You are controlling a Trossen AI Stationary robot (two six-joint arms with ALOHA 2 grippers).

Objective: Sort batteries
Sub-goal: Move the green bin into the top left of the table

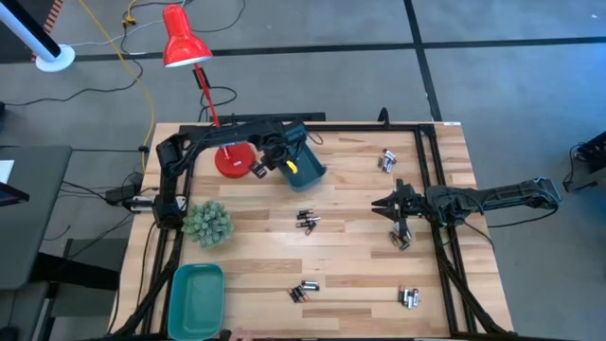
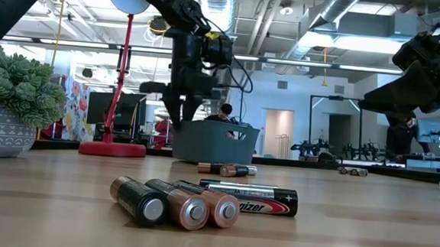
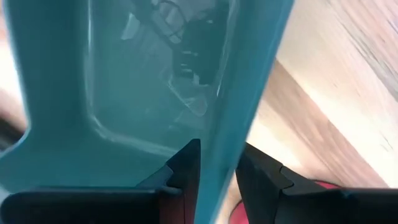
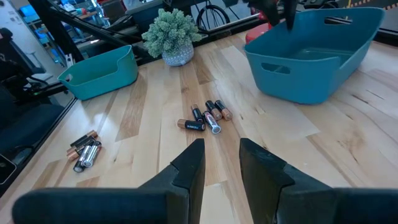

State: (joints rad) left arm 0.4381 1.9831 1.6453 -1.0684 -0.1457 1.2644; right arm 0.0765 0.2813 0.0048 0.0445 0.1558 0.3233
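A pale wooden bench [image 1: 341, 256] sits in an open workshop with grey floor around it. Your left hand [image 3: 216, 165] is at the far side of the bench, its two fingers straddling the rim wall of a teal bin [image 1: 305, 167], one finger inside and one outside. A sliver of gap shows beside the wall, so judge the grip as loosening, not firm. Just beside the bin stands a red desk lamp [image 1: 232, 159]; nearer on the left are a spiky green plant [image 1: 207, 224] and a second teal bin [image 1: 196, 298].

Your right hand [image 1: 395, 206] hovers at the right side, fingers parted and holding nothing.

The batteries lie in small clusters well apart: one at mid-bench [image 1: 308, 222], one at the near middle [image 1: 303, 292], one just near-side of the right hand [image 1: 401, 241], one at the far right [image 1: 387, 160] and one at the near right [image 1: 409, 298].

To place the bin well, see that it sits flat before you let go, open both fingers clear of the wall, then lift straight up so the rim is not dragged.
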